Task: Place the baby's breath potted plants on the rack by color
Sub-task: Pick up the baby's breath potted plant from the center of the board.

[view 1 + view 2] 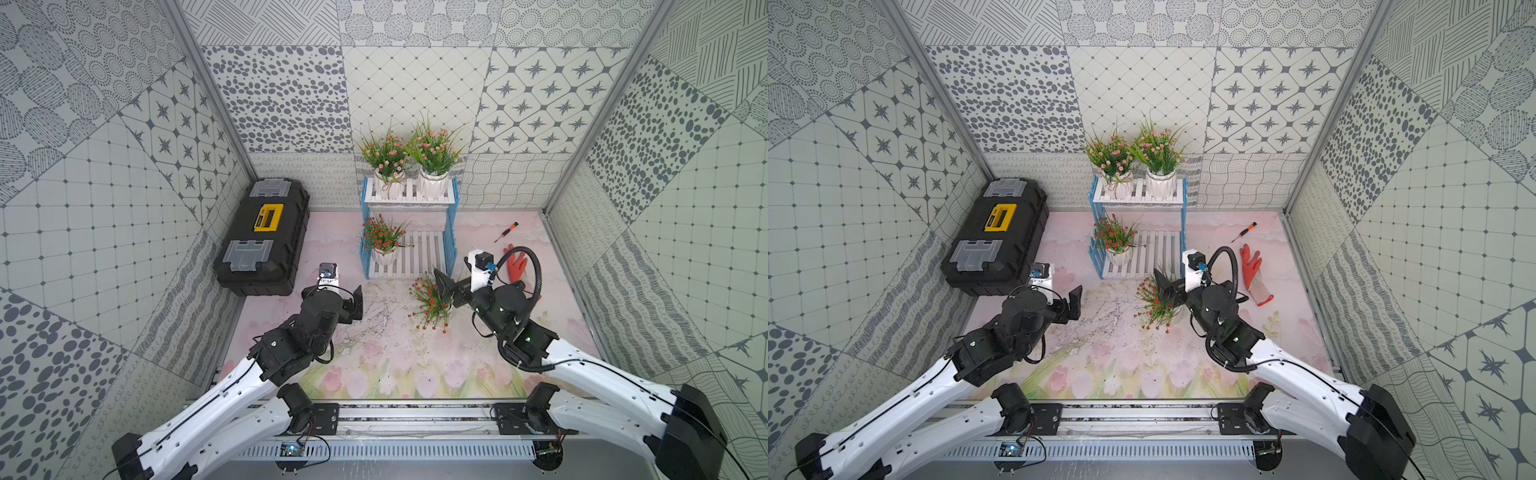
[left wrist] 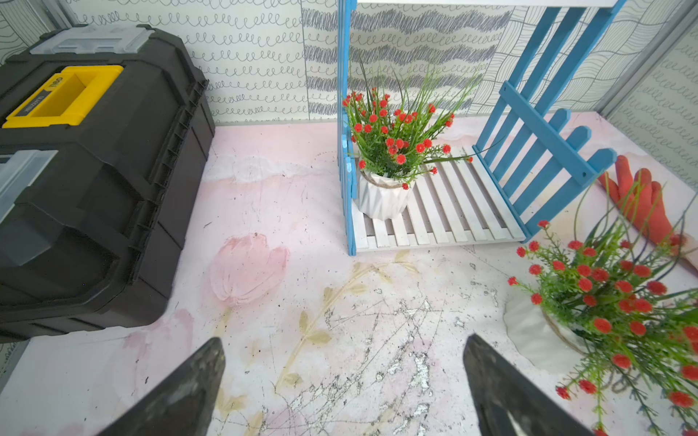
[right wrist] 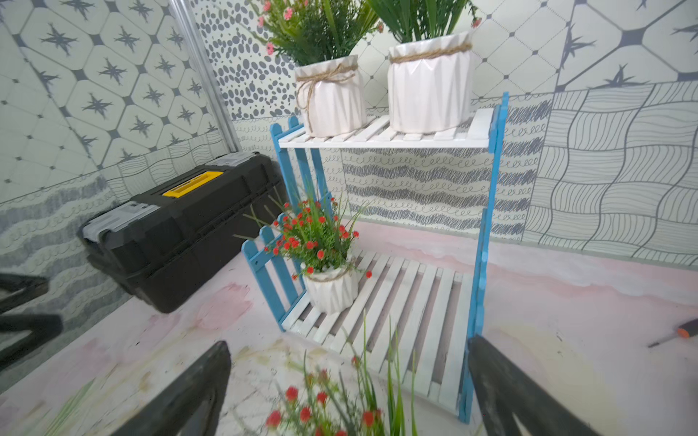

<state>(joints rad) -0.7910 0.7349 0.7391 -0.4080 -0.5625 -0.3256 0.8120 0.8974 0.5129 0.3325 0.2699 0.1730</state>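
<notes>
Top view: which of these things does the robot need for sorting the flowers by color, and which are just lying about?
Needed for the job:
rack; pink plant and second pink plant on its top shelf; red plant on its lower shelf; loose red plant in front of it.

Just lying about:
toolbox; screwdriver; glove.

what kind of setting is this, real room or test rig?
Likely a staged tabletop test cell, not a real room: patterned wall panels box it in, the floor is a printed floral mat, and the left arm and right arm mount on a front rail.
</notes>
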